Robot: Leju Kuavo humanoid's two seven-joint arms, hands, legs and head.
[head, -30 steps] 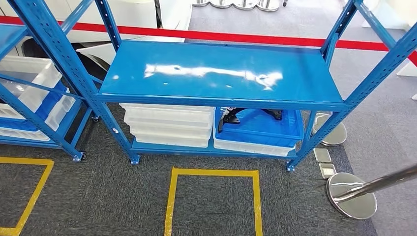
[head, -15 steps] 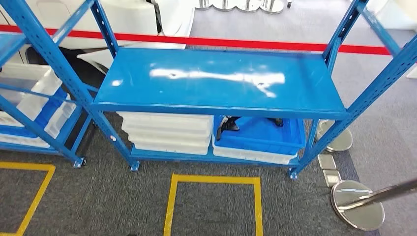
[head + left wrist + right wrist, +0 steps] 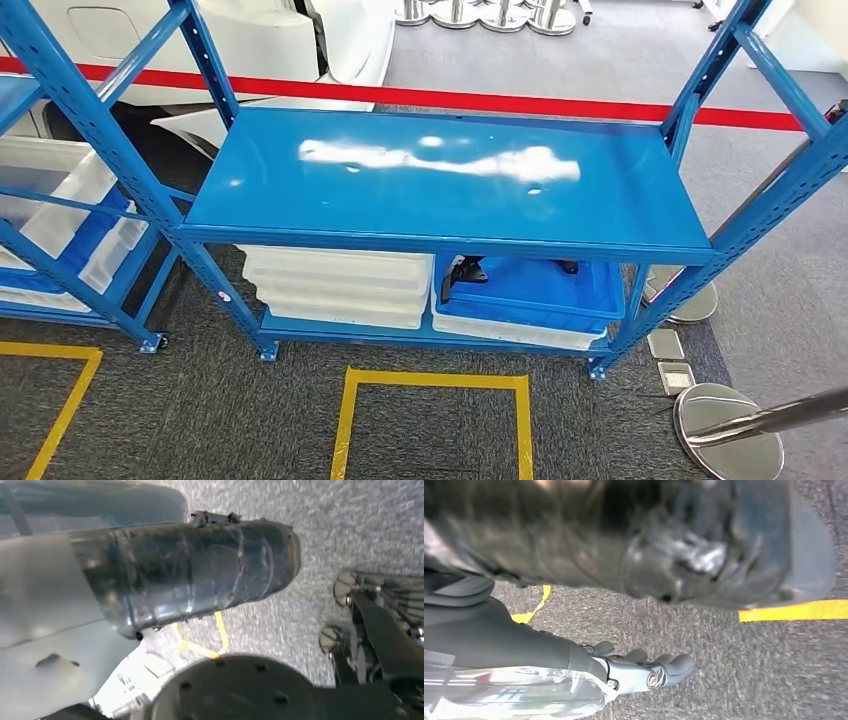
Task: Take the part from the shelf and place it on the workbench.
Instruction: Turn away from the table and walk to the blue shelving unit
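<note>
While the head view looks down on the blue shelf (image 3: 450, 180), a second blue rack (image 3: 60, 200) stands at the far left, holding white bins (image 3: 50, 185) over a blue tray. On the lower level of the main shelf, a stack of white bins (image 3: 340, 285) sits on the left side, and just beside it to the right a blue tray (image 3: 540, 290) rests on another white bin. The part (image 3: 462, 272), a dark object, lies in that blue tray near its left end, mostly hidden under the shelf's top board. A yellow taped square (image 3: 432, 420) marks the grey carpet in front. At the far right a silver round base (image 3: 728, 430) and pole stand on the floor. The right hand (image 3: 644, 670) hangs over the carpet, holding nothing, fingers loosely curled. The left hand's (image 3: 370, 630) finger state cannot be told.
</note>
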